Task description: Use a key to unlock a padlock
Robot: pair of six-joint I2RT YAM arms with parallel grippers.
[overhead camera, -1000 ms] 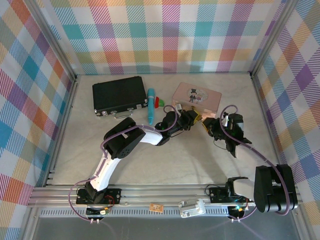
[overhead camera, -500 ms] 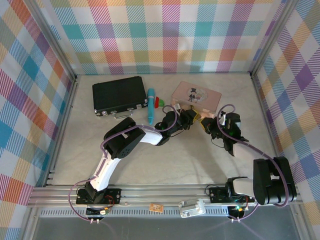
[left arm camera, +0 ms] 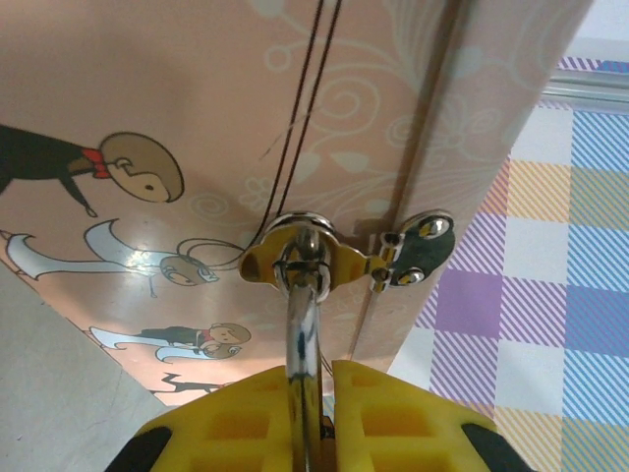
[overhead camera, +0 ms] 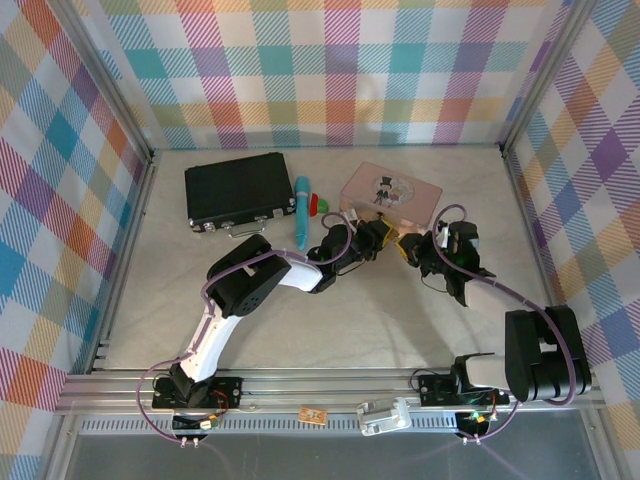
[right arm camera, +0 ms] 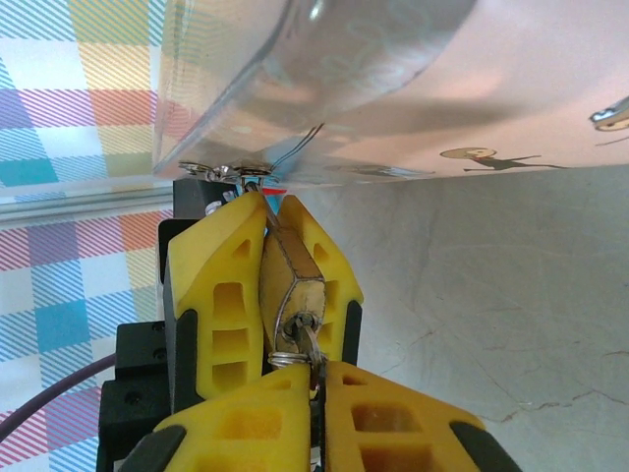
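Note:
The brass padlock (right arm camera: 292, 280) hangs by its silvery shackle (left arm camera: 302, 324) from the hasp (left arm camera: 413, 251) of the pink picture tin (overhead camera: 392, 192). My left gripper (left arm camera: 319, 393) is shut on the padlock, its yellow fingers (right arm camera: 221, 285) clamping the brass body from both sides. The small silver key (right arm camera: 313, 346) sits in the keyhole on the padlock's near end, with a wire ring beside it. My right gripper (right arm camera: 319, 379) is shut on the key's head. In the top view the left gripper (overhead camera: 388, 237) and the right gripper (overhead camera: 418, 247) meet tip to tip at the tin's front edge.
A black case (overhead camera: 238, 187) lies at the back left. A blue pen (overhead camera: 301, 210) lies between the case and the tin. Plaid walls (overhead camera: 570, 200) enclose the table on three sides. Bare tabletop (overhead camera: 350, 320) stretches in front of the arms.
My right gripper has moved slightly left and away from me onto the padlock's end and closed on the key. The left gripper has kept its hold and place.

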